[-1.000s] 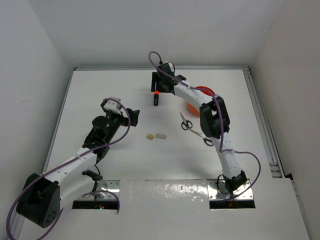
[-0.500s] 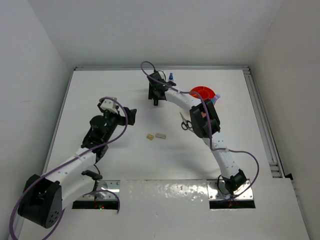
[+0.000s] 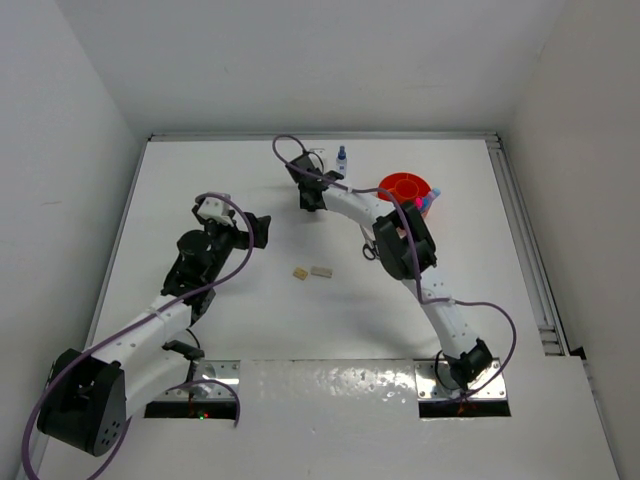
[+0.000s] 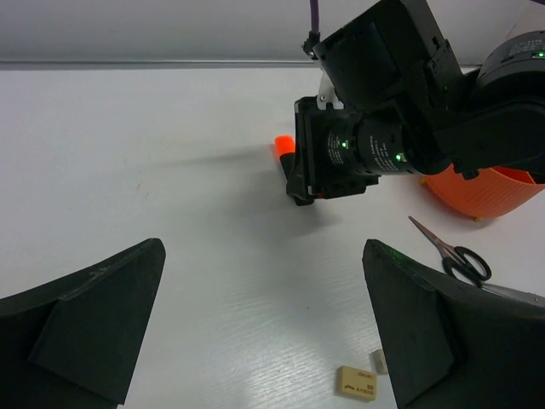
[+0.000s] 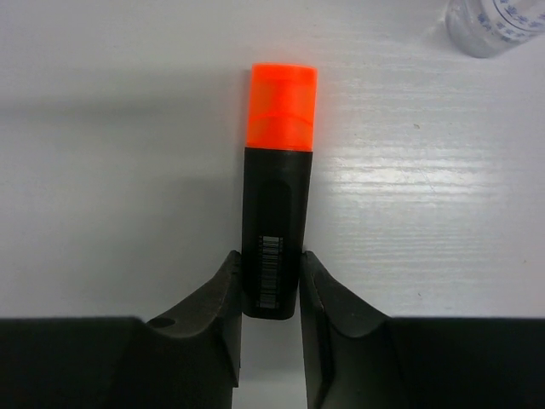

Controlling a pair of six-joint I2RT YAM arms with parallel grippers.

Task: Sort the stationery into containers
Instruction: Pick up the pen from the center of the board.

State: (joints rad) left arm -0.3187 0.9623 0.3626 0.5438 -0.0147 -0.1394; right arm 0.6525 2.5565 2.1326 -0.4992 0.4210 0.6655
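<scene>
My right gripper [image 5: 271, 290] is shut on the rear end of a black marker [image 5: 277, 217] with an orange cap [image 5: 283, 106]; the marker lies flat on the white table. In the top view the right gripper [image 3: 310, 198] is at the back centre and hides the marker. The orange tub [image 3: 403, 184] stands to its right with pink and blue markers in it. A blue-capped bottle [image 3: 342, 157] stands behind. My left gripper [image 4: 264, 341] is wide open and empty above the table, near a beige eraser [image 4: 356, 383] and a grey eraser [image 4: 378, 362].
Black-handled scissors [image 4: 451, 253] lie by the tub [image 4: 490, 189]; the right arm mostly hides them in the top view. The two erasers [image 3: 299, 272] sit mid-table. The bottle [image 5: 498, 21] is just right of the marker's cap. White walls close in the table.
The right gripper moved down over the orange-capped marker and now grips it, uncovering more of the tub and bottle. The left arm barely moved.
</scene>
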